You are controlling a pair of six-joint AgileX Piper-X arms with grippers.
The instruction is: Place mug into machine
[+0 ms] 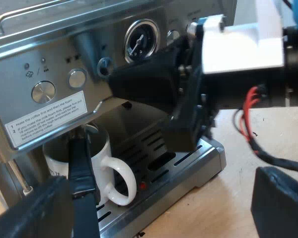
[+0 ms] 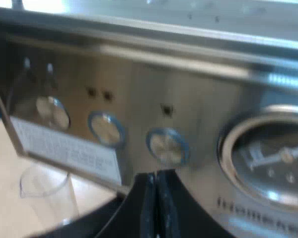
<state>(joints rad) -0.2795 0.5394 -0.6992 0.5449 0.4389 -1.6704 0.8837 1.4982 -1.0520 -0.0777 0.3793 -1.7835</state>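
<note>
mug stands upright on the slotted drip tray under the espresso machine front, loop handle facing out. Looks placed to me. Left hand is spread wide, holding nothing. A dark handle crosses in front of the mug: pull out straight, don't clip it or the loop. Glossy white ceramic on brushed steel, probably slides easily. Right hand is pinched closed, empty, at the round buttons beside the gauge.

The mug stands on the drip tray of the espresso machine, beneath its front panel. A measuring glass stands just beside the machine.
</note>
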